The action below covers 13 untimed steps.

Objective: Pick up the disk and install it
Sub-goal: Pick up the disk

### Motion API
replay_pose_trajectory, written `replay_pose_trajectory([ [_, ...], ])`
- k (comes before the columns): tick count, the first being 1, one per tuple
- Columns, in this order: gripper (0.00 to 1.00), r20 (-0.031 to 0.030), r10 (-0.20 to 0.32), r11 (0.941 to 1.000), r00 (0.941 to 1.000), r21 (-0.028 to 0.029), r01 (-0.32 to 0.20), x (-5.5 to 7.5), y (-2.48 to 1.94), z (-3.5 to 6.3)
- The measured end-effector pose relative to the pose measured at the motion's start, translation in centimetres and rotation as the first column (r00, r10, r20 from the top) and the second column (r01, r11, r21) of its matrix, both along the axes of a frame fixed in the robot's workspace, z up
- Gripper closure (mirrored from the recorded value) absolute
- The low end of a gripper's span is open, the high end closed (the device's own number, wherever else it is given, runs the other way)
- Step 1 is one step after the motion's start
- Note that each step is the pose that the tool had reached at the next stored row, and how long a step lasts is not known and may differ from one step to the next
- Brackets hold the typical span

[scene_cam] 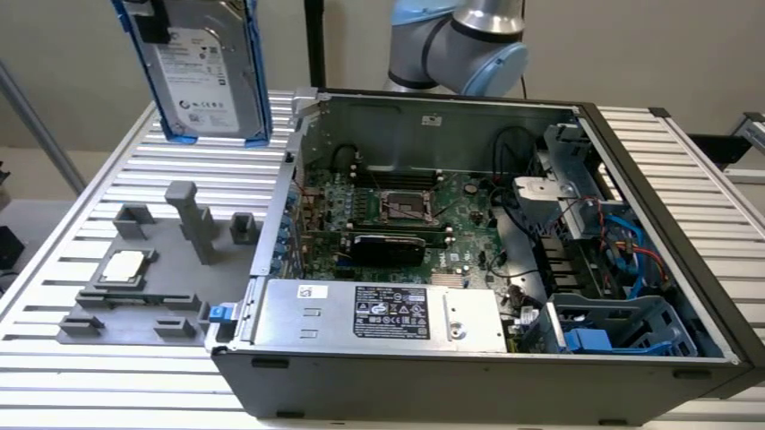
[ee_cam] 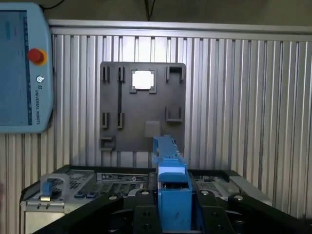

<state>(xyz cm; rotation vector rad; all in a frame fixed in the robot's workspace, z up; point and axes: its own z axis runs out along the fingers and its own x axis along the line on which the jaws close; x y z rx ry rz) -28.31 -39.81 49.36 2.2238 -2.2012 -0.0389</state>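
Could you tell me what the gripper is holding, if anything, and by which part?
The gripper holds the disk, clamped on the sides of its blue bracket at the upper end.

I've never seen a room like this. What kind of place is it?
Probably a robotics lab bench: a robot arm behind an open computer case, on a slatted metal table.

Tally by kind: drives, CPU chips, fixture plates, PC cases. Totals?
disk: 1, lifted in the gripper
CPU chip: 1, on the plate
grey fixture plate: 1
open PC case: 1
Total: 4
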Motion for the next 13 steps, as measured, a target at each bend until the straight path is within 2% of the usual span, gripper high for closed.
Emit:
replay_pose_trajectory([
  [6,1.00,-0.0008,0.000,1.0000,1.0000,0.0001,0.000,2.7,-0.96,0.70],
  [13,1.00,-0.0015,0.000,1.0000,1.0000,0.0000,0.000,5.9,-2.01,1.03],
])
